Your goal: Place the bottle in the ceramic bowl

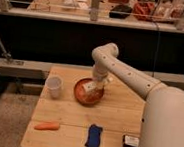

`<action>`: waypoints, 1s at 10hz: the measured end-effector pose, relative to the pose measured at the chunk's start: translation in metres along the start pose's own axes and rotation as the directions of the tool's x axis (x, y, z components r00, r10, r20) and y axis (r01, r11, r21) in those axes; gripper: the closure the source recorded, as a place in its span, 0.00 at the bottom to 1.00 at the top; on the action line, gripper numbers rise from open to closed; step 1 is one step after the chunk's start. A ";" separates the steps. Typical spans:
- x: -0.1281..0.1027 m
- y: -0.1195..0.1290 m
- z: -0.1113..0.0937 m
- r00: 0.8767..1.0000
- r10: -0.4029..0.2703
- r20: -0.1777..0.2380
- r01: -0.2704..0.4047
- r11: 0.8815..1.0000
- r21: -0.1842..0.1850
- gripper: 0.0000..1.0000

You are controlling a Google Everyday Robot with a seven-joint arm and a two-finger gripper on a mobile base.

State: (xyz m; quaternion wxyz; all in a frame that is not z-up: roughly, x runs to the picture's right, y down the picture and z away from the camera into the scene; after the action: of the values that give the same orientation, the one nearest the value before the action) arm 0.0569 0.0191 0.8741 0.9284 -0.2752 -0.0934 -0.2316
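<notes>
The orange-red ceramic bowl (87, 93) sits on the wooden table (115, 121), right of a white cup (53, 86). The small pale bottle (90, 87) is inside the bowl, leaning in its middle. My gripper (97, 84) hangs from the white arm directly over the bowl's right half, at the bottle's top. The arm's wrist hides part of the bowl's far rim.
An orange carrot (46, 126) lies at the front left of the table. A blue cloth (93, 137) lies at the front centre. A dark flat packet (131, 141) lies at the front right by my white body. A grey bench runs behind the table.
</notes>
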 end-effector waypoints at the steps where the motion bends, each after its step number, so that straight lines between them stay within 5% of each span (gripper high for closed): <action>1: 0.000 -0.001 -0.002 1.000 -0.006 -0.001 0.006 1.000 0.002 0.54; 10: 0.000 -0.004 -0.004 0.999 -0.035 -0.002 0.035 0.999 0.004 0.54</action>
State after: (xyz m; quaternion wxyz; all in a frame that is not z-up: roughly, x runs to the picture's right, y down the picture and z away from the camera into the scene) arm 0.0547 0.0143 0.8728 0.9249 -0.2713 -0.0978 -0.2479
